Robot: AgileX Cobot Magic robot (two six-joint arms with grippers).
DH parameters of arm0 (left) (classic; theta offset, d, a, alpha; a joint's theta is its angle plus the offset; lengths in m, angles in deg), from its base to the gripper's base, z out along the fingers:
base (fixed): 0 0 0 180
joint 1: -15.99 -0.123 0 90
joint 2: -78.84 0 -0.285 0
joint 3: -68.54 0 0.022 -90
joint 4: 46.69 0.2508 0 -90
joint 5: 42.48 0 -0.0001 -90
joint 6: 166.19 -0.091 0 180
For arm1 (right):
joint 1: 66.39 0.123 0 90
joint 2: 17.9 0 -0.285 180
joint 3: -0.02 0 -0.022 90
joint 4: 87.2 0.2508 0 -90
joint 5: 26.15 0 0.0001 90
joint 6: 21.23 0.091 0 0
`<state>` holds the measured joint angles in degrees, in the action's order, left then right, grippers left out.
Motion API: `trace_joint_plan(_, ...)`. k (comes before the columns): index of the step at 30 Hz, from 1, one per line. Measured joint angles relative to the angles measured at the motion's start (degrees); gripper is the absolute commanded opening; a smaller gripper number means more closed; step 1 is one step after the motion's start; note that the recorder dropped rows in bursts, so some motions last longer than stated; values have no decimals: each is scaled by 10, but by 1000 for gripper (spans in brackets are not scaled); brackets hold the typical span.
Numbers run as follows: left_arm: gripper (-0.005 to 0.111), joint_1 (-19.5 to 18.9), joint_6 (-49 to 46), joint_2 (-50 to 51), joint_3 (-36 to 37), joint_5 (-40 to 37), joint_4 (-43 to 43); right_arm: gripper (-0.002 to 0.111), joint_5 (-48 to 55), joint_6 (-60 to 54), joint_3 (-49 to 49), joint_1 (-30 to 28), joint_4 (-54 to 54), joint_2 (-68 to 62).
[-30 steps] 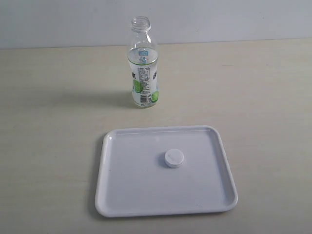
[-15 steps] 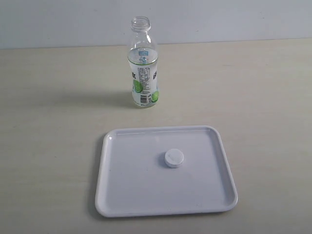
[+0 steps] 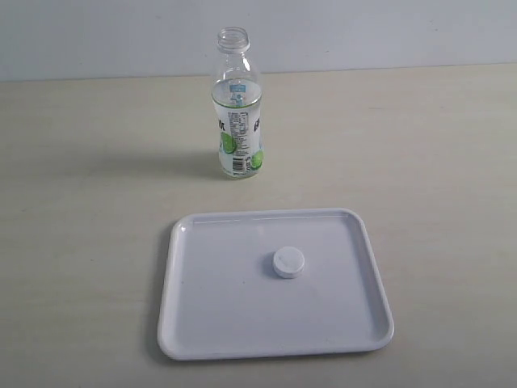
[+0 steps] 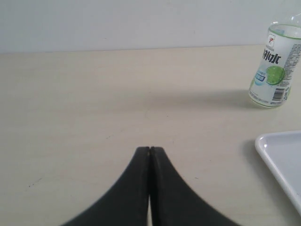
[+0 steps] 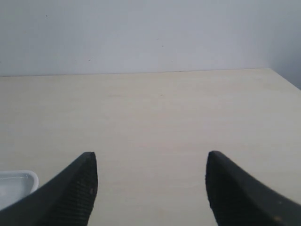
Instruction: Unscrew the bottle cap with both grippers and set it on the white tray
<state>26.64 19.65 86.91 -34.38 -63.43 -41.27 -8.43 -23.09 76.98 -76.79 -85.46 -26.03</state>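
One broad tabletop (image 3: 81,202) fills the scene. It is pale cream, matte, with a faint streaked grain, and runs back to a plain grey-white wall (image 3: 363,32) that meets it in a straight line. The light is soft and even; only a dim shadow (image 3: 145,166) spreads across the surface to the left of the bottle (image 3: 237,121) in the exterior view.

That bottle stands upright toward the back of the tabletop, its threaded neck open and its lime-printed label facing forward. In front of it, apart from its base, the white tray (image 3: 202,323) lies flat on the surface, glossy against the dull wood. The bottle cap (image 3: 288,263) rests flat on the tray's floor, close to the middle and clear of the rim.

The left pincer (image 4: 149,150) hangs over bare tabletop with its two black fingers pressed together and nothing held between them. The bottle and one rounded corner of the tray sit off to the side in its view. The right pincer (image 5: 151,157) has its fingers spread wide over empty surface — a tray corner shows beside one finger, and the tabletop's edge slants away near the wall.
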Motion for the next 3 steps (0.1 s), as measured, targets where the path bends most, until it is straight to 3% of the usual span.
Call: trace_joint_plan(3,0,0,0,0,0,0,0,63,0,0,0,0,0,0)
